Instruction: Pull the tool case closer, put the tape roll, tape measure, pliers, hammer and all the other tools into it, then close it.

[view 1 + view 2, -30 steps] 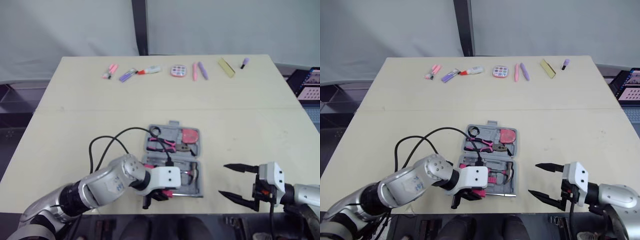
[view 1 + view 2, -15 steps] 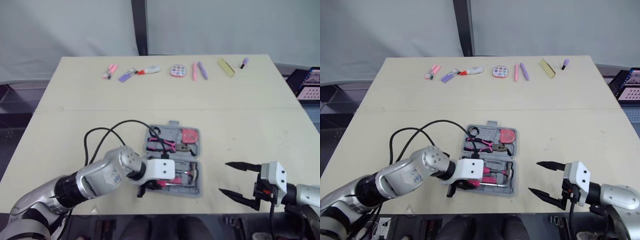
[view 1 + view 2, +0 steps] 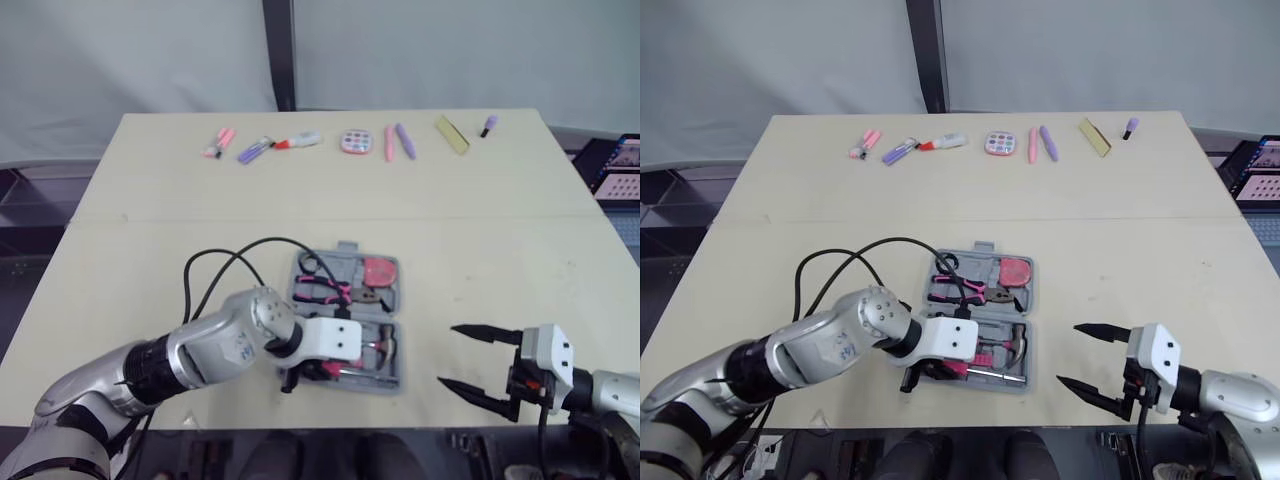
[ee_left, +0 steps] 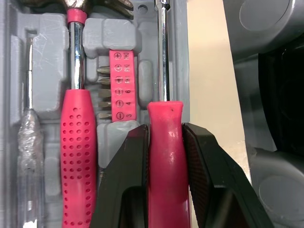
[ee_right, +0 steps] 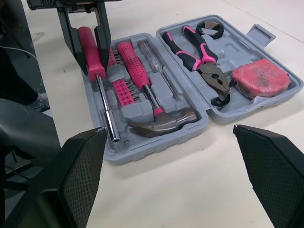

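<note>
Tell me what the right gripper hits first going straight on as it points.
Likely the open tool case, at its wall beside the hammer head; only bare table lies between. Height is unclear, so the right gripper might skim over.

left arm (image 3: 190,360) is showing a silver shell, a black band mid-forearm and a small dark marking (image 3: 845,352), unreadable, on the round joint. black cable (image 3: 215,265) is looping off it into a white boxy wrist block (image 3: 333,340). left gripper (image 4: 164,135) is showing mesh-textured black fingers (image 4: 128,180). right arm (image 3: 618,388) is running silver into a matching white block (image 3: 545,352); right gripper (image 3: 446,357) is showing mesh-textured black fingers (image 5: 83,166).
</note>
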